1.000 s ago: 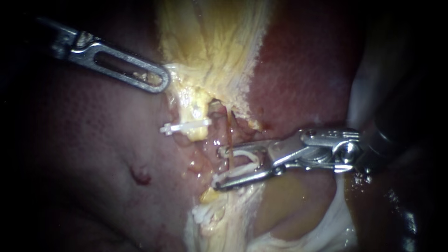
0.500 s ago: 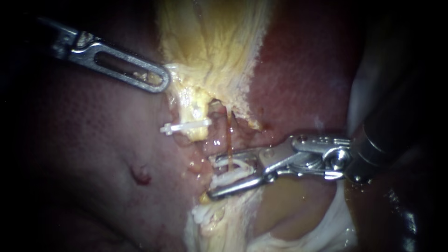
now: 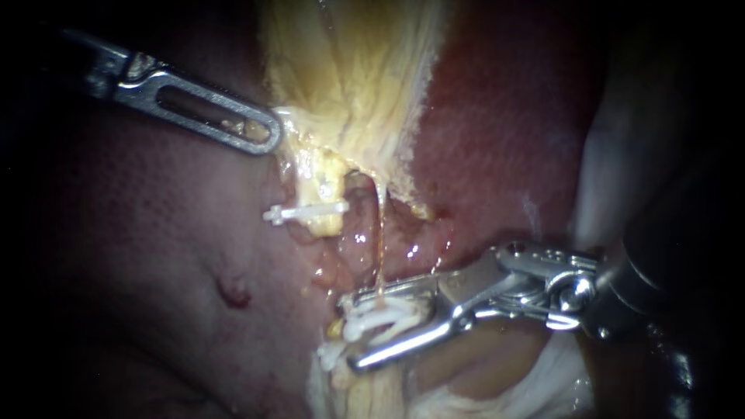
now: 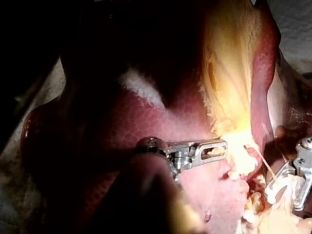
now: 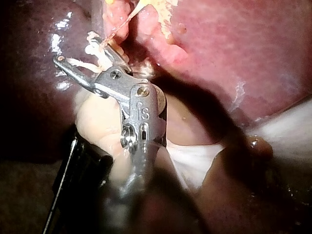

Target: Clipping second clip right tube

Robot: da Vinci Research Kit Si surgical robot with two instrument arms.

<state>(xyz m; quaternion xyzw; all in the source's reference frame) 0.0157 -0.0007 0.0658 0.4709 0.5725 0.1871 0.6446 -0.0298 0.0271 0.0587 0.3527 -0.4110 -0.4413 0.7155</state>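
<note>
My right instrument point(image 3: 351, 330) comes in from the right with its jaws standing apart. A white clip point(image 3: 382, 316) is held between them. The right tube point(image 3: 380, 233), a thin amber strand, runs down into the clip's mouth. The right wrist view shows the same: the jaws point(image 5: 80, 58) hold the clip point(image 5: 92, 62), and the strand point(image 5: 124, 22) lies ahead. My left instrument point(image 3: 260, 132) is shut on yellowish gallbladder tissue point(image 3: 349, 85), also seen from its wrist camera point(image 4: 217, 148). Another white clip point(image 3: 306, 211) sits across the left tube.
Dark red liver point(image 3: 497, 124) lies to the right and pale liver point(image 3: 155, 256) to the left. A white bit, perhaps a clip point(image 3: 332, 355), shows below the right jaws. A white sheet of tissue lies under the right instrument's shaft.
My right instrument has moved down along the thin tube with the clip, and slightly left. Its jaws stand a little wider. The left instrument has held still.
</note>
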